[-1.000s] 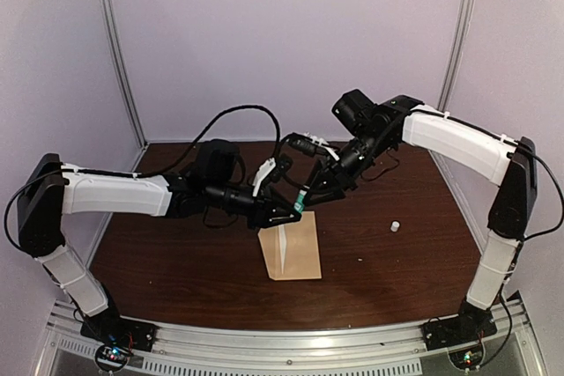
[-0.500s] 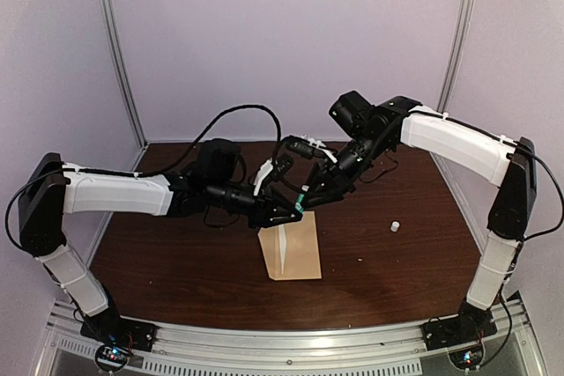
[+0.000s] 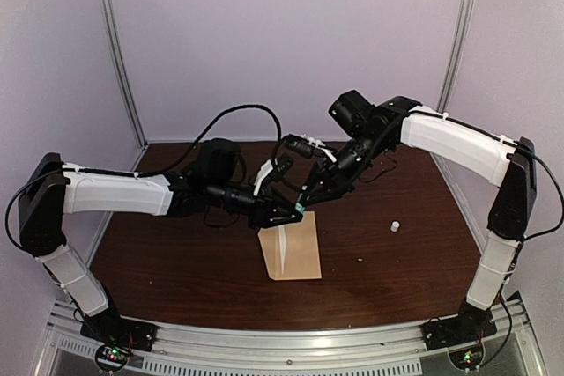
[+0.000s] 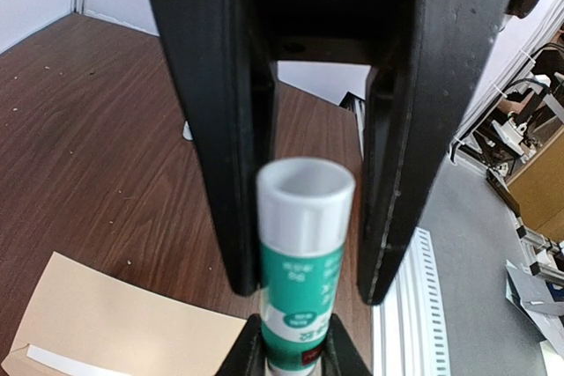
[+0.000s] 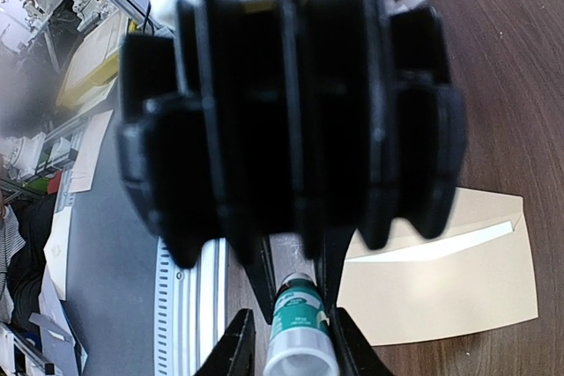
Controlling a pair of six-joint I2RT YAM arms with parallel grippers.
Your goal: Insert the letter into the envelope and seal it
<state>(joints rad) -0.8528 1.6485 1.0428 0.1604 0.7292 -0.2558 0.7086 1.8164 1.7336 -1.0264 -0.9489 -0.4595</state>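
The tan envelope [image 3: 298, 260] lies flat on the table under both grippers; it also shows in the left wrist view [image 4: 115, 323] and the right wrist view [image 5: 441, 297]. A pale strip [image 5: 432, 244] runs along its opening. The letter's bordered face is hidden. My left gripper [image 3: 294, 211] is shut on the base of a green glue stick [image 3: 300, 203], held above the envelope. My right gripper [image 3: 307, 196] faces it, jaws set either side of the stick's white uncapped end [image 4: 304, 195] with a small gap showing.
A small white cap [image 3: 396, 226] stands on the dark wood table [image 3: 397, 261] to the right of the envelope. Purple walls enclose the back and sides. A metal rail [image 3: 291, 341] runs along the near edge.
My right gripper has closed partway around the glue stick's white end. The left gripper, the stick and the envelope have stayed put.
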